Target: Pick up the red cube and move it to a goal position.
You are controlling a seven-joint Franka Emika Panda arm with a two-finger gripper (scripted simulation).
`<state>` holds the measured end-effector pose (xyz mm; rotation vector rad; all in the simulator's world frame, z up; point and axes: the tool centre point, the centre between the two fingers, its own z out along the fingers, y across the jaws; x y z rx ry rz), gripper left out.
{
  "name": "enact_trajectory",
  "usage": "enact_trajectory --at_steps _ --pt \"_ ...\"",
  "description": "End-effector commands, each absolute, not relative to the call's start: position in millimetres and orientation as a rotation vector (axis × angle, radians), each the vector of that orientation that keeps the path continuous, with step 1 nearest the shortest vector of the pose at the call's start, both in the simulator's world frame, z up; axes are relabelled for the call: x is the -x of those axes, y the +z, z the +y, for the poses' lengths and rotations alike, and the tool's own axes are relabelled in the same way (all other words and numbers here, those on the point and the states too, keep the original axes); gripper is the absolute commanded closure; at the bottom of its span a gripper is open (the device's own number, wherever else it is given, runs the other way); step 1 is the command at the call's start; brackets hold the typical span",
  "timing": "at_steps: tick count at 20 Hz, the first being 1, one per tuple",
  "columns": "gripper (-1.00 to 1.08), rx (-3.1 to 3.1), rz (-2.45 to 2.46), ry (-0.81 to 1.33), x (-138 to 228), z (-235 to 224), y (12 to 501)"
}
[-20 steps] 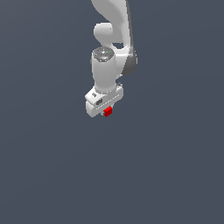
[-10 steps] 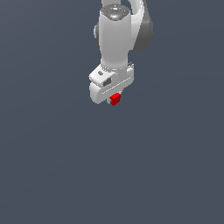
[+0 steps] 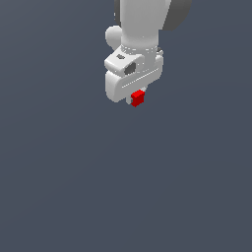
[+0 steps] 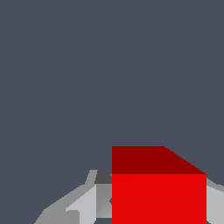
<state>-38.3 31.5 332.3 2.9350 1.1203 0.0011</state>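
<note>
The red cube [image 3: 138, 97] is small and bright red, and it sits between the fingers of my white gripper [image 3: 136, 100] in the upper middle of the exterior view. The gripper is shut on it and holds it in the air above the plain grey floor. The gripper's body hides most of the fingers there. In the wrist view the red cube [image 4: 158, 188] fills much of the picture near the camera, with a grey finger [image 4: 83, 203] beside it on one side and a sliver of the other at the far side.
The white arm [image 3: 145, 19] rises out of the exterior view's top edge. Plain dark grey ground [image 3: 123, 187] lies all around, with no other object in view.
The arm has risen and come closer to the exterior camera, shifting slightly to that view's right, with the red cube still held in the gripper.
</note>
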Motion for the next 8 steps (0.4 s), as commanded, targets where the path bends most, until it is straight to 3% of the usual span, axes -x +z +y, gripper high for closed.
enact_trajectory --at_steps 1,8 --pt "1.08 -2.936 1.119 0.0 36 35 343" --pt "1.08 -2.936 1.118 0.0 33 38 354"
